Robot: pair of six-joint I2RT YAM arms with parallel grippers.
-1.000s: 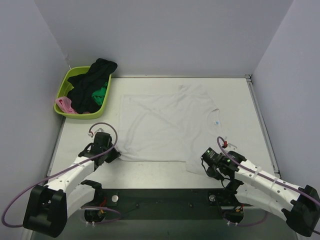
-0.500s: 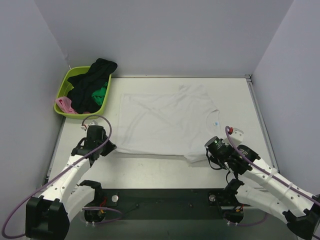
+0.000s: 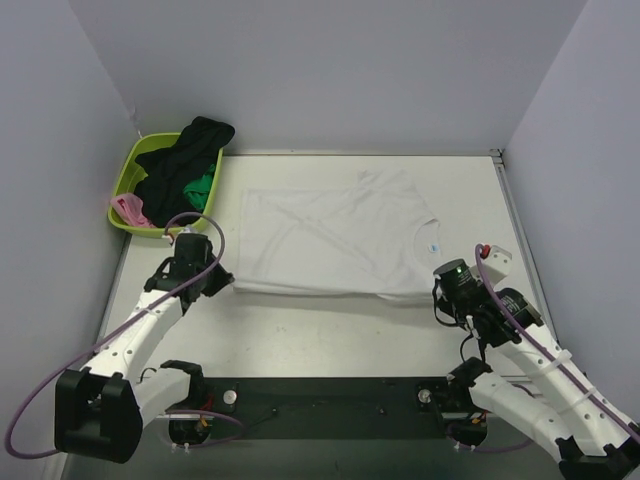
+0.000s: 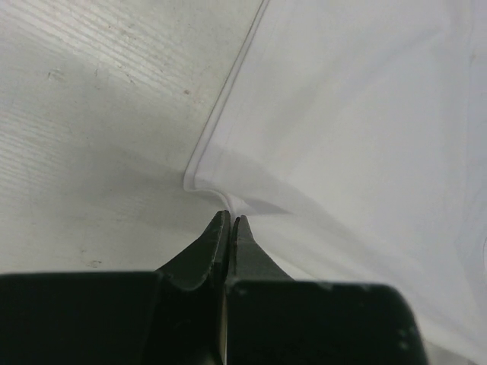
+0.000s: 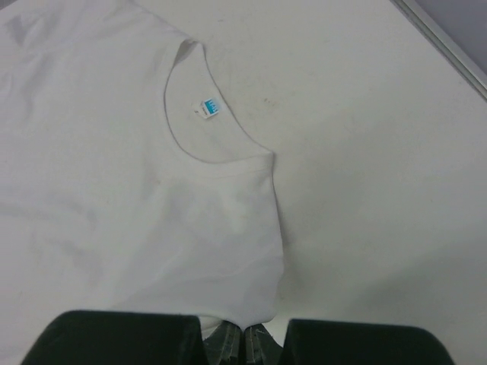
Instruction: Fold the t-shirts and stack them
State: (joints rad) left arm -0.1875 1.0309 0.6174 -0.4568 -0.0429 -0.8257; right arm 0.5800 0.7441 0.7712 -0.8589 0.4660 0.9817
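The white t-shirt [image 3: 340,240] lies spread on the table [image 3: 330,335], collar to the right. The left gripper [image 4: 230,222] pinches its near hem corner, and the right gripper [image 5: 245,334] pinches its near edge by the collar, each on very little cloth. I fear one corner slips free, or uneven travel skews the fold.

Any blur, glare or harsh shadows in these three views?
Top view: even light, sharp, no glare. Left wrist view: the left gripper is dark and soft-edged near the lens; the white t-shirt edge is crisp. Right wrist view: slightly soft, folds faint, blue label too small to read.
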